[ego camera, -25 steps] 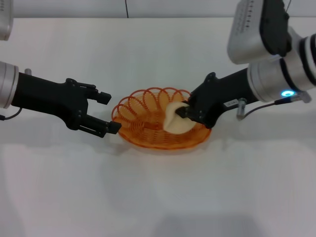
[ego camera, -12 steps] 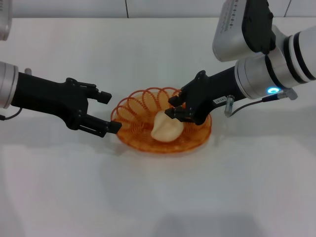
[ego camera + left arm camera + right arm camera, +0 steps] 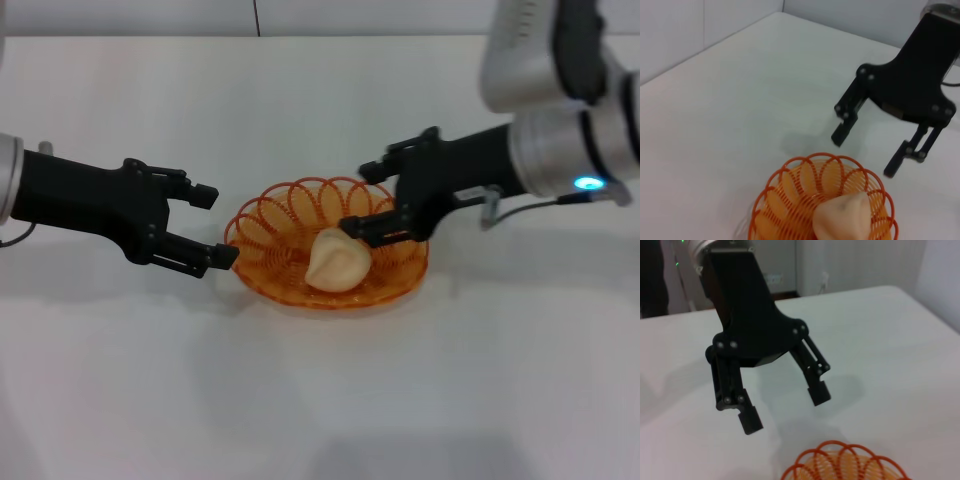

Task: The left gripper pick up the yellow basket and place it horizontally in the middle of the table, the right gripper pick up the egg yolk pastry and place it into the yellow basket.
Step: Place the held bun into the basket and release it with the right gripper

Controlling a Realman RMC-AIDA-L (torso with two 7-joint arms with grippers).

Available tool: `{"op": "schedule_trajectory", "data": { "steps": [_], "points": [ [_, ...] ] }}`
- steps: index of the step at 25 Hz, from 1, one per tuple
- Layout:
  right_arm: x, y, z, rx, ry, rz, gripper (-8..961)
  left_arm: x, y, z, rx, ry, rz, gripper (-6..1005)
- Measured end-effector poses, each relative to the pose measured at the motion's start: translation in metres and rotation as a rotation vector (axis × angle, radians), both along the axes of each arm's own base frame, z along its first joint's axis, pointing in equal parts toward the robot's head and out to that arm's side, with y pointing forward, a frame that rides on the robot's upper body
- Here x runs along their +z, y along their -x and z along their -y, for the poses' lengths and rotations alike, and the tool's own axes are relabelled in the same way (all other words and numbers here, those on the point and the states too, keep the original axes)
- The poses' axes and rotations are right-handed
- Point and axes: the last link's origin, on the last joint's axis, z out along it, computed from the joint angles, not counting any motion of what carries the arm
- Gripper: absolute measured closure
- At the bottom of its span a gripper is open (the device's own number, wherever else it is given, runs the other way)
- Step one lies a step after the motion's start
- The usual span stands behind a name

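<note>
Two black grippers flank the yellow basket [image 3: 327, 247] in the head view, which sits flat near the middle of the white counter [image 3: 320, 390]. The egg yolk pastry [image 3: 337, 262] lies inside the basket, toward its front, touched by neither gripper. The left gripper [image 3: 211, 225] hovers just beside the basket's left rim with its fingers spread apart and holding nothing. The right gripper [image 3: 362, 196] hangs over the basket's right rear rim, fingers partly open, the lower one just above the pastry.

From the left wrist view, the yellow basket [image 3: 790, 210] sits close below with the egg yolk pastry [image 3: 842, 220] resting in it, and beyond it the right gripper [image 3: 865, 152] hangs above the counter [image 3: 730, 100] with its fingers parted.

From the right wrist view, the left gripper [image 3: 786, 409] faces the camera, fingers apart and empty, just beyond the looped rim of the yellow basket [image 3: 845, 464].
</note>
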Motion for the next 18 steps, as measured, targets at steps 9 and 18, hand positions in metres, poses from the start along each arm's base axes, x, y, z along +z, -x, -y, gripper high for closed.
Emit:
{"op": "schedule_trajectory", "data": {
  "steps": [9, 18],
  "points": [
    [0.023, -0.034, 0.024, -0.011, -0.047, -0.09, 199, 0.01, 0.01, 0.009, -0.033, -0.043, 0.051, 111],
    [0.031, -0.052, 0.037, -0.024, -0.025, -0.102, 100, 0.014, 0.015, 0.018, -0.078, -0.061, 0.086, 112]
  ]
}}
